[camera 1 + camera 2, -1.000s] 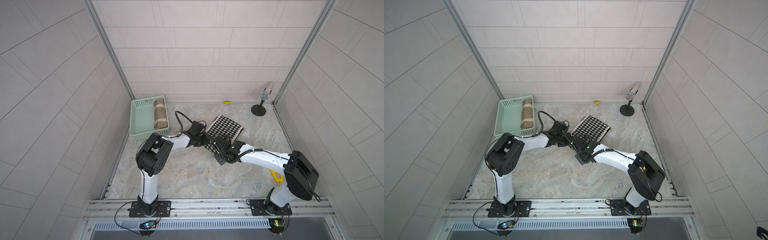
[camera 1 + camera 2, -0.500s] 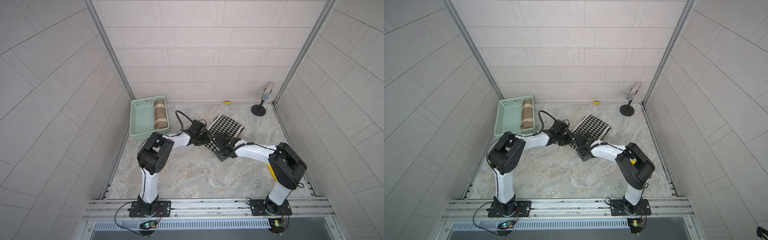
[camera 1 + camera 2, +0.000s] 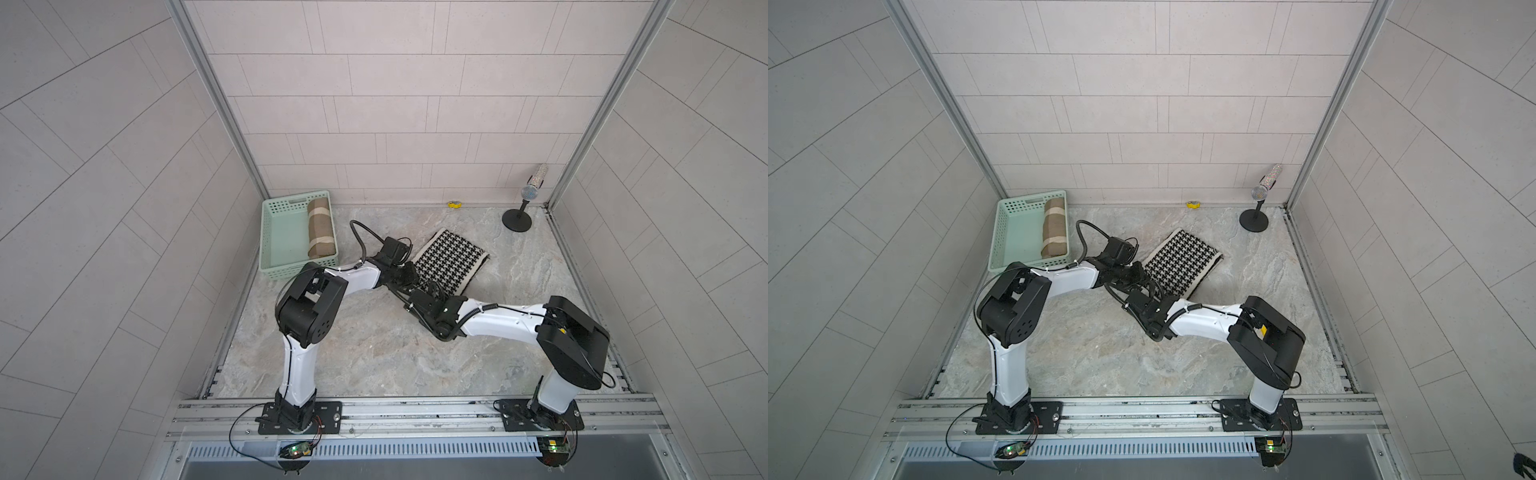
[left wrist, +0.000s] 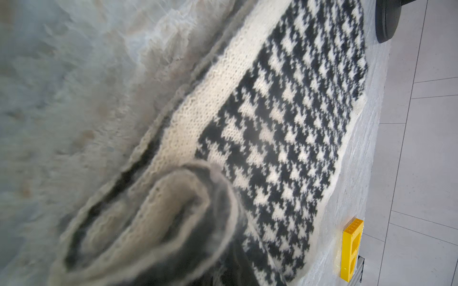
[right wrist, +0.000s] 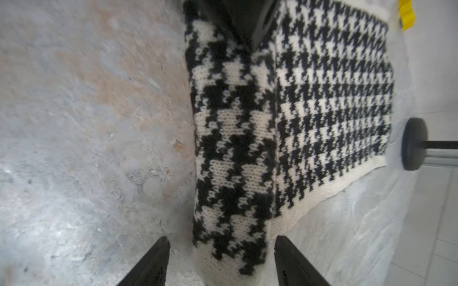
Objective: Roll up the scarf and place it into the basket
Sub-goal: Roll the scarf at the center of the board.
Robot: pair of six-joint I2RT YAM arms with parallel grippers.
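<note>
The scarf (image 3: pixel 451 259) lies partly rolled on the table (image 3: pixel 374 353), well apart from the basket (image 3: pixel 270 232). The right gripper (image 5: pixel 221 239) has its jaws released astride the roll's end. The left gripper (image 3: pixel 407 276) is at the roll, but its jaw state cannot be told.

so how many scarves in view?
2. One brown striped scarf, rolled, lies inside the mint-green basket. One houndstooth scarf lies on the table, its near end partly rolled. None seem hidden.
</note>
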